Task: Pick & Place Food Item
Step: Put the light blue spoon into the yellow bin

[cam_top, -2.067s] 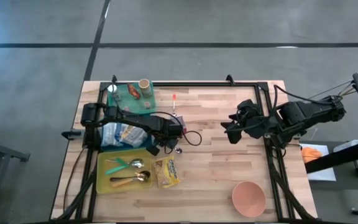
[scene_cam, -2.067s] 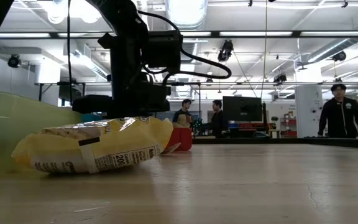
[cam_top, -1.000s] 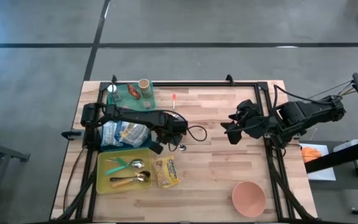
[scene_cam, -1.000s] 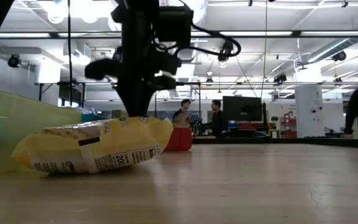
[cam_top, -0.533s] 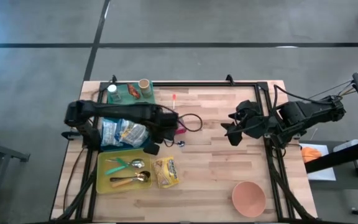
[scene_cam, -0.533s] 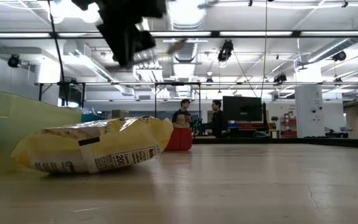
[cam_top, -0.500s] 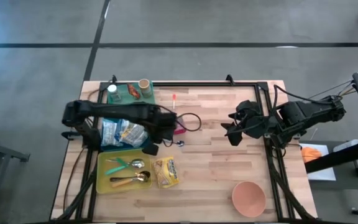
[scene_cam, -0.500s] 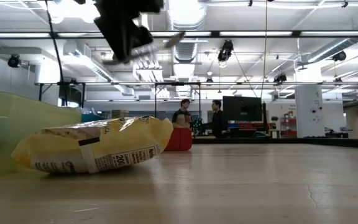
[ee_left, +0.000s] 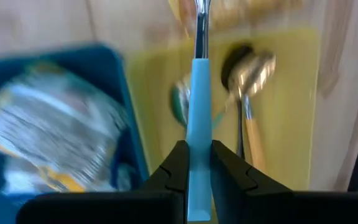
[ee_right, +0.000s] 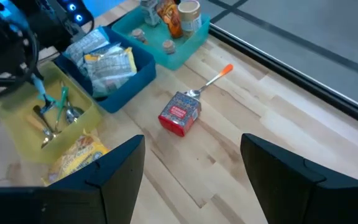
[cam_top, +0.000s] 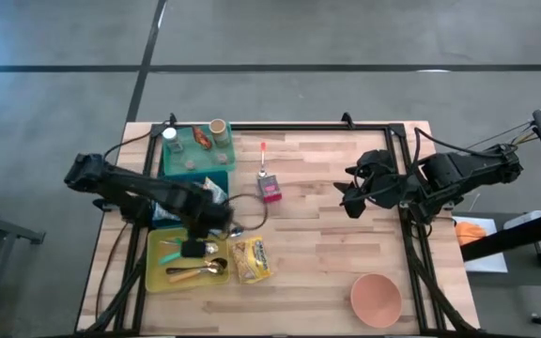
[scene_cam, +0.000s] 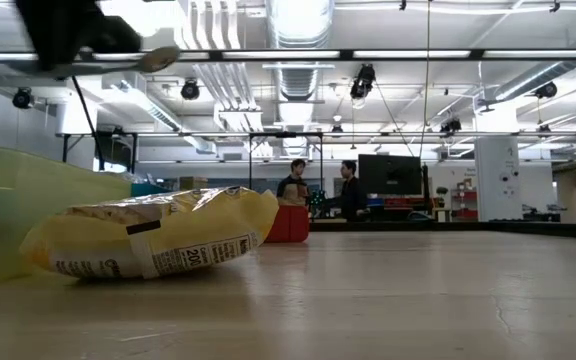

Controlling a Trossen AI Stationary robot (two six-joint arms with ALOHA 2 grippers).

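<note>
My left gripper (cam_top: 207, 225) hangs over the yellow tray (cam_top: 158, 246), shut on a spoon (ee_left: 198, 112) with a light-blue handle and a metal stem. The spoon's bowl (cam_top: 237, 230) sticks out toward the table's right. The tray holds several utensils. A yellow snack bag (cam_top: 251, 259) lies flat beside the tray. A red box (cam_top: 270, 191) stands on the table's middle with an orange-tipped spoon (cam_top: 263, 158) behind it. My right gripper (cam_top: 349, 193) waits open above the table's right side, with nothing between its fingers. My left gripper pinches the spoon's light-blue handle (ee_left: 197, 134) between its two fingers (ee_left: 178, 163). The fingers point down from above and lie across the handle. The spoon sits about level, lifted clear above the tray, its bowl (scene_cam: 156, 58) free in the air.
A blue bin (cam_top: 162, 218) of snack packs sits at the tray's far side. A teal tray (cam_top: 188, 161) with a cup and small items is at the far left. A pink bowl (cam_top: 376, 299) stands near the right front corner. People stand in the room beyond.
My left gripper has risen and gone toward the table's left and near edge, from beside the red box to over the yellow tray, rolling its wrist. The blue-handled spoon has gone with it, lifted clear of the table. The red box now shows uncovered.
</note>
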